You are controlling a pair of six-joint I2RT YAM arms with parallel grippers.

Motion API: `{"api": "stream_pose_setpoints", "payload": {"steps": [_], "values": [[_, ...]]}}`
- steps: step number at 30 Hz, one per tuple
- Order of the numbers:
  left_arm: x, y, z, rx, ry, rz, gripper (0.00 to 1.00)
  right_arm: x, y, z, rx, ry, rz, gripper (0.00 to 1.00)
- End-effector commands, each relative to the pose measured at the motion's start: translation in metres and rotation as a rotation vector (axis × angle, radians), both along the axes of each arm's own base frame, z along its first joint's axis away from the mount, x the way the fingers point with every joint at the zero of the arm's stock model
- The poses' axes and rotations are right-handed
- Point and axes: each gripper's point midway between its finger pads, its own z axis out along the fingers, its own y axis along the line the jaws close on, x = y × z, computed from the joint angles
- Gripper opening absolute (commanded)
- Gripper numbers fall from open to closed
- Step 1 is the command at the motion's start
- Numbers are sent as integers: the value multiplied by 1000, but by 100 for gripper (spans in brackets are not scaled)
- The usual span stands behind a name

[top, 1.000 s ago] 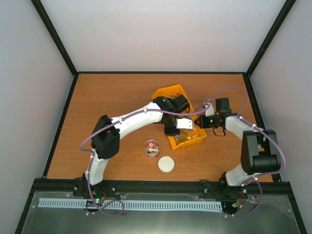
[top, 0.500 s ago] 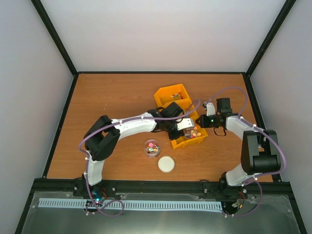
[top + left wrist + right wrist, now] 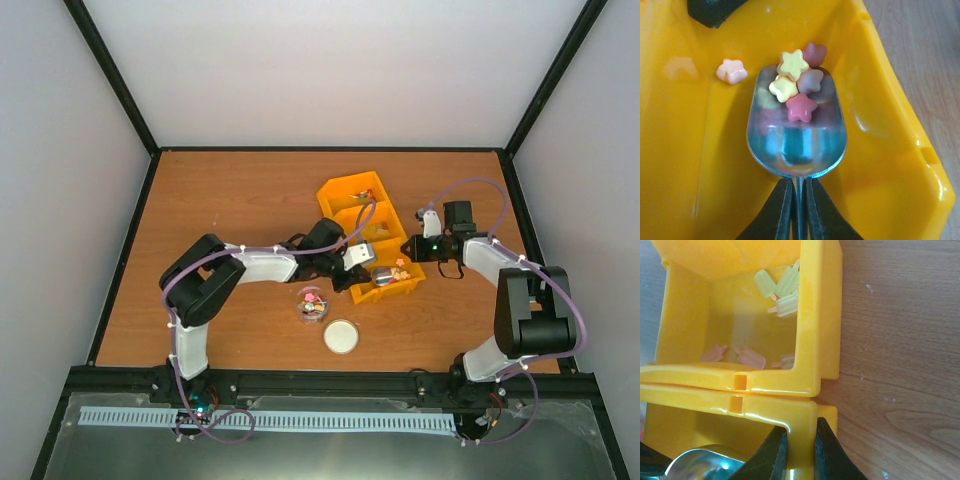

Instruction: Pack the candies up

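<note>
My left gripper (image 3: 796, 200) is shut on the handle of a metal scoop (image 3: 796, 135) that holds several star-shaped candies (image 3: 795, 82), yellow, pink and purple, inside the near yellow bin (image 3: 880, 125). One pale pink candy (image 3: 731, 71) lies on the bin floor. From above, the scoop (image 3: 384, 276) is down inside the near yellow bin (image 3: 392, 290). My right gripper (image 3: 799, 450) is shut on that bin's wall (image 3: 800, 430). A small clear bowl (image 3: 311, 304) with candies stands left of the bin, with a white lid (image 3: 341, 336) beside it.
A second yellow bin (image 3: 810, 325) adjoins the first and holds pale popsicle-shaped sweets (image 3: 780, 287). From above, it (image 3: 352, 200) sits farther back on the wooden table (image 3: 230, 200). Black frame rails bound the table.
My left arm has moved down, bringing the scoop with candies lower in the bin. The right arm has held still.
</note>
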Motion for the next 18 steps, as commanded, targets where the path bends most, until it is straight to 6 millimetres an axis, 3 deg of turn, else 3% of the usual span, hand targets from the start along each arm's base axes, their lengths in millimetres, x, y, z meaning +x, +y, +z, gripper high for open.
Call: {"api": "stream_pose_setpoints", "payload": {"steps": [1,18], "values": [[-19,-9,25,-143,7,-89,1,5,14,10,84,-31,26,3],[-21,22,28,-202,-23,-61,1,3,13,9,79,-36,36,3]]}}
